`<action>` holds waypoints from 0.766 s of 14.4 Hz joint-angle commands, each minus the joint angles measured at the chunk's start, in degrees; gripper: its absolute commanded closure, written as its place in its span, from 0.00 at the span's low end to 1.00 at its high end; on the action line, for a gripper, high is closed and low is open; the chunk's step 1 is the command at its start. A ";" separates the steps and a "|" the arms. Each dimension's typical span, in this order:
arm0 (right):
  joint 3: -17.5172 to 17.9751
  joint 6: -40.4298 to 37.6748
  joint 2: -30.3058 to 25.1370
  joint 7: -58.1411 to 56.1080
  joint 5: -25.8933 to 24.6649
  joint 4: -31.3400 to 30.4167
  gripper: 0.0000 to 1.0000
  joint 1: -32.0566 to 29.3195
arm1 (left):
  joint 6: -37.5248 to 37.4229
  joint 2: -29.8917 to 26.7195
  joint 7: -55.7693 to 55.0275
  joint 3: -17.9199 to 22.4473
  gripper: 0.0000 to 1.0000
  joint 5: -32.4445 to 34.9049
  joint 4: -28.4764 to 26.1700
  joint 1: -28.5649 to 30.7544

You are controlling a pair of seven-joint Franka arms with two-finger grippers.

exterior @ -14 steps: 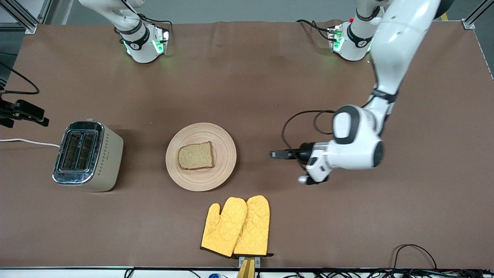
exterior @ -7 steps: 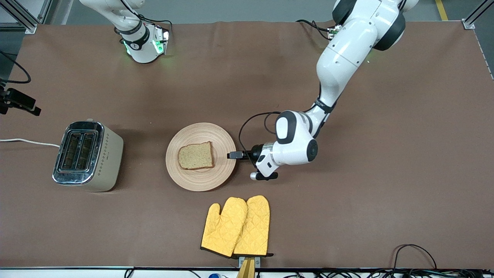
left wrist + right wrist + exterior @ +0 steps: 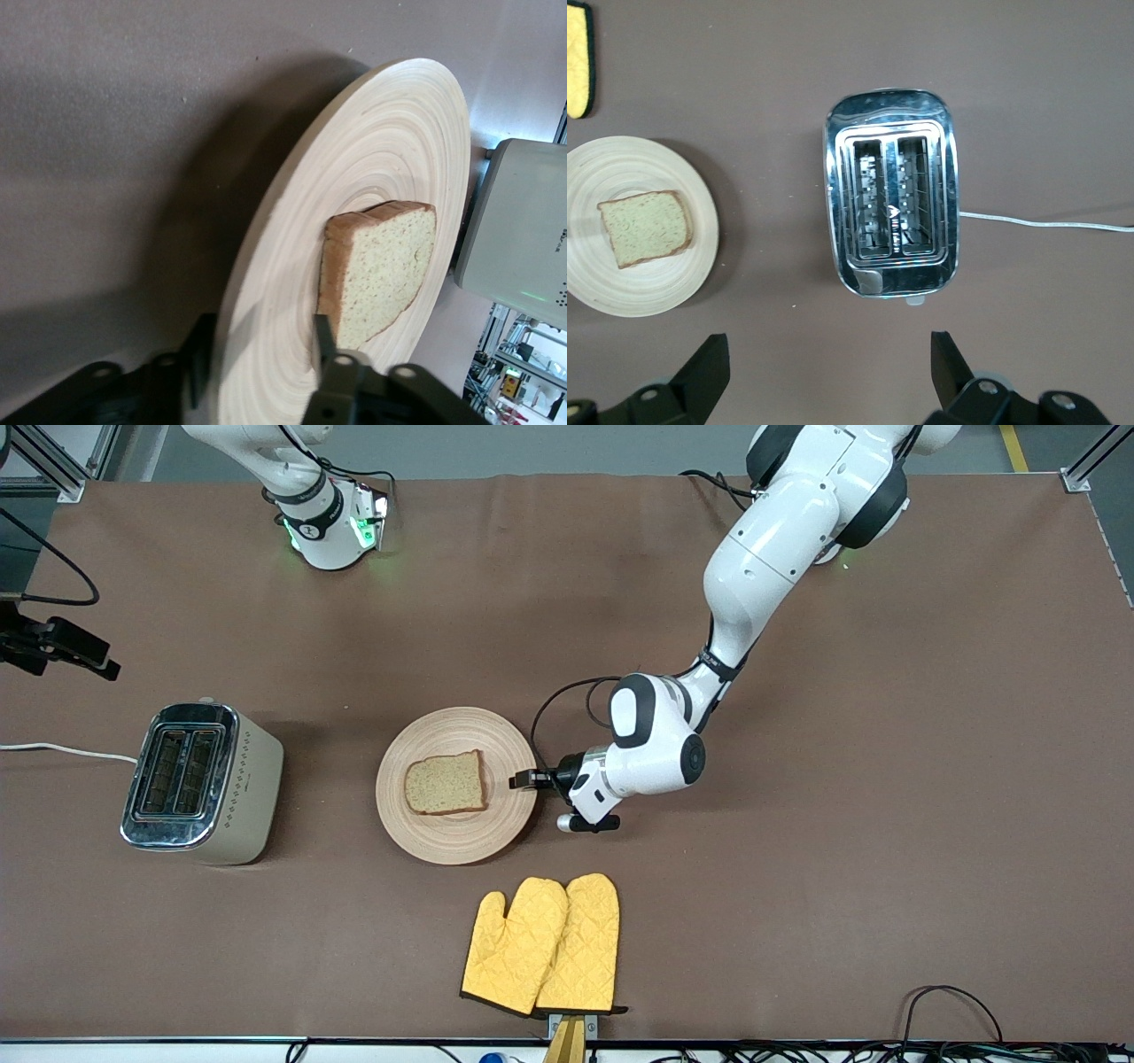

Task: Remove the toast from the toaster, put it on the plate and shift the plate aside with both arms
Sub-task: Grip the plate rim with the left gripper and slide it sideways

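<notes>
The toast (image 3: pixel 446 782) lies flat in the middle of the round beige plate (image 3: pixel 456 833) at mid table. My left gripper (image 3: pixel 521 779) is at the plate's rim on the side toward the left arm's end. In the left wrist view my left gripper (image 3: pixel 261 341) is closing on the plate (image 3: pixel 372 150), with one finger under the rim and one finger (image 3: pixel 324 341) on top beside the toast (image 3: pixel 385 266). My right gripper (image 3: pixel 830 367) is open and empty, high over the table near the toaster. The right wrist view also shows the plate (image 3: pixel 647 283) and the toast (image 3: pixel 645 228).
A steel two-slot toaster (image 3: pixel 202 782) with empty slots stands toward the right arm's end, and its white cable (image 3: pixel 62 750) runs off the table. It shows in the right wrist view (image 3: pixel 890 204). A pair of yellow oven mitts (image 3: pixel 545 943) lies nearer to the front camera than the plate.
My left arm swung in from the left arm's end and brought its gripper onto the plate's rim. The plate shifted slightly toward the toaster. The toast stayed on it.
</notes>
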 commanded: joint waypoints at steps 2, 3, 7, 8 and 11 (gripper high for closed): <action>1.73 0.33 -2.25 1.59 -1.52 -2.11 0.00 0.63 | 0.52 0.48 8.01 -0.09 0.99 -2.50 0.82 0.37; 1.73 0.07 -2.34 1.59 -1.43 -2.02 0.00 0.63 | 0.44 0.22 8.11 0.00 0.99 -2.59 0.73 0.46; 1.56 -3.88 -3.92 1.59 -1.34 -1.23 0.00 0.36 | -5.68 -2.85 7.58 0.08 1.00 -2.07 0.82 4.49; 1.38 -4.94 -4.62 1.59 -1.43 -1.14 0.00 0.27 | -9.63 -3.99 7.67 0.26 1.00 -1.72 0.82 6.68; 1.29 -6.87 -5.50 1.50 -1.34 -1.14 0.00 0.19 | -23.77 -6.20 9.15 -0.17 1.00 2.22 0.99 16.16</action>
